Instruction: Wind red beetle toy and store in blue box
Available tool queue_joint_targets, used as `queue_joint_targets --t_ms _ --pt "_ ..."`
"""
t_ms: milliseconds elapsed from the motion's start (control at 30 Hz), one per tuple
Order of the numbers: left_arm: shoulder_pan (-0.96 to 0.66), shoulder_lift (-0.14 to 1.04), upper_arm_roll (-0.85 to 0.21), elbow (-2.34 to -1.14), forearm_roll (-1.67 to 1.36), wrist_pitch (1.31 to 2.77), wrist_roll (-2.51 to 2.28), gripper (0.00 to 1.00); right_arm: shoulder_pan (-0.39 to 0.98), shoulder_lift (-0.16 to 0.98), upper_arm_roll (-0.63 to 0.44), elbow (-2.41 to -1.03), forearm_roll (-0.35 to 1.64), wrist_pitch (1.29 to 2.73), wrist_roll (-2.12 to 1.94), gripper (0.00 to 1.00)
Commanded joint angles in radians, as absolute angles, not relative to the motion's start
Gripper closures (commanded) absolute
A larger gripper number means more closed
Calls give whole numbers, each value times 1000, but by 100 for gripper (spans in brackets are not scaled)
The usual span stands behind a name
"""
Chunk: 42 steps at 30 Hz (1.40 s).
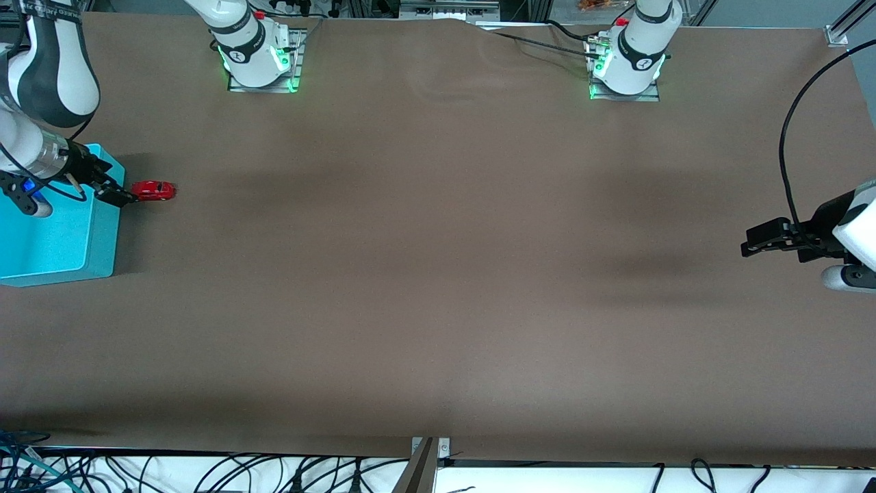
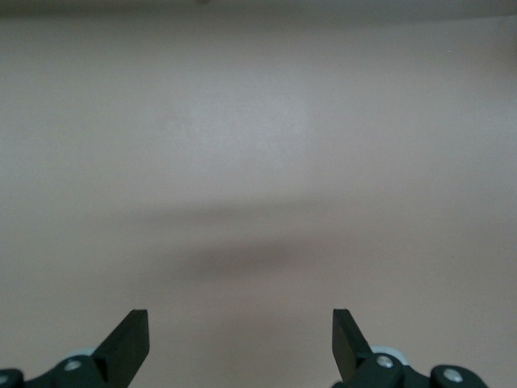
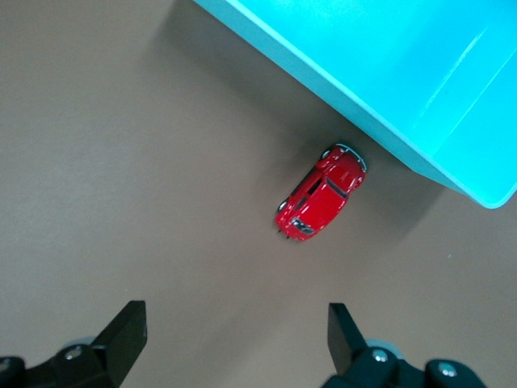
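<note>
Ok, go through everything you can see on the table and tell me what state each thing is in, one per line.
Red toy car: on its wheels on the table, beside the blue box, outside it, not held.
Blue box: open at the top, at the right arm's end of the table.
Right gripper: open, empty, over the table by the toy car.
Left gripper: open, empty, waiting over bare table at the left arm's end.

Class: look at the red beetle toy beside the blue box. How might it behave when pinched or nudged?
The red beetle toy is a car standing upright, so it would probably roll if nudged lengthwise. Its glossy rounded shell may slip between fingers. Being tiny beside the blue box, it is likely light.
</note>
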State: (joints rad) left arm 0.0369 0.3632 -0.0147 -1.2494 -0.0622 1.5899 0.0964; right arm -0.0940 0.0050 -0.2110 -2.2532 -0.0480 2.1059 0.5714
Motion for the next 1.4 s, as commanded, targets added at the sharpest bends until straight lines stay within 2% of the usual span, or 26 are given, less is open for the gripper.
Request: queue_joint_targets --t_ms 0,501,1368 --pt "32 377 -8 -1215 -43 1575 115 0 -95 -20 -233 -2310 -58 2172 586 0" --pt "20 377 -11 -1215 -43 1577 115 0 -95 66 -276 -2373 -57 2347 695 0" --pt "15 379 -2 -1213 -43 1578 117 0 -95 225 -298 -2396 -52 2513 782 0"
